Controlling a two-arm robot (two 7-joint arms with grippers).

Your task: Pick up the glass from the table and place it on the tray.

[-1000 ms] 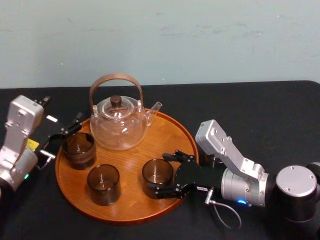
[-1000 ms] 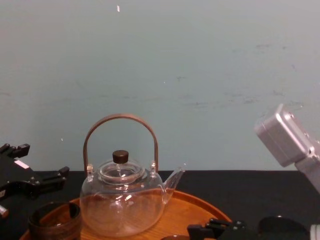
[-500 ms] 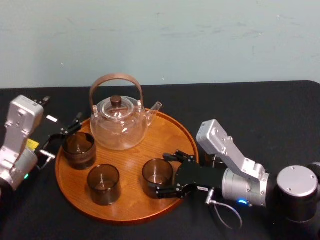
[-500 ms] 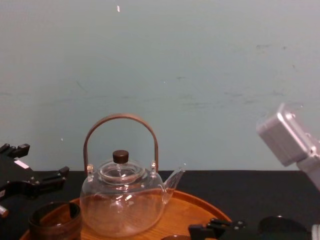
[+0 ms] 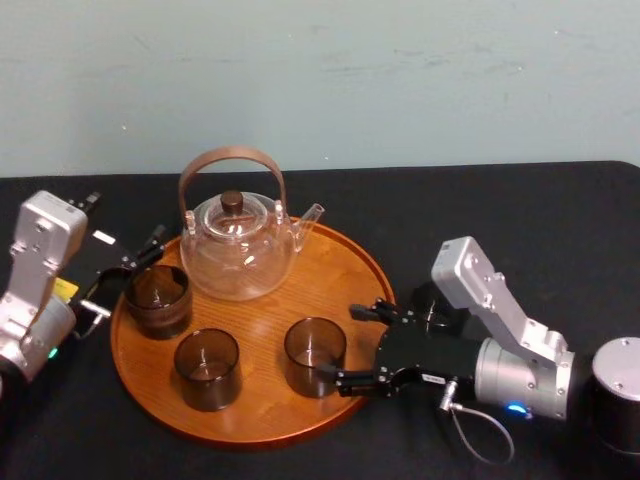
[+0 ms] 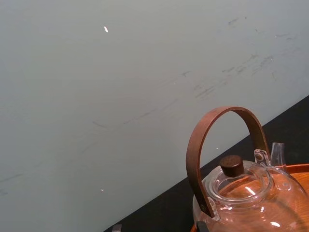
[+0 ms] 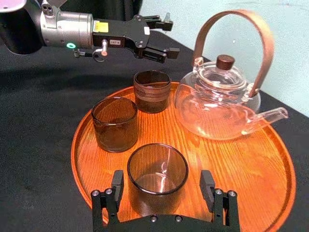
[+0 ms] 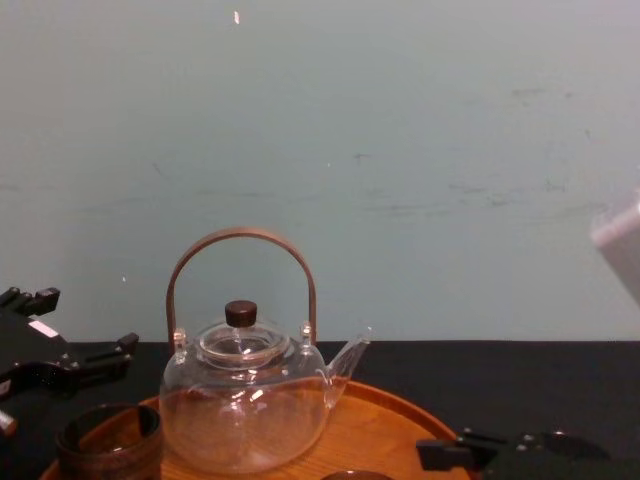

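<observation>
Backed off since a second ago, my right gripper (image 5: 350, 346) has slid rightward so that its body lies outside the tray (image 5: 250, 425), over the table (image 5: 520, 230). Its fingers are spread wide and empty, tips just beside the glass (image 5: 315, 356). That glass stands upright inside the tray, near its right rim, so I judge the placing done. The retreat seems meant to clear the glass without knocking it. A second glass (image 5: 207, 368), a third glass (image 5: 158, 298) and a teapot (image 5: 238, 245) also stand inside the tray. My left gripper (image 5: 128, 272) hangs spread and empty at the tray's left rim, just beside the third glass
</observation>
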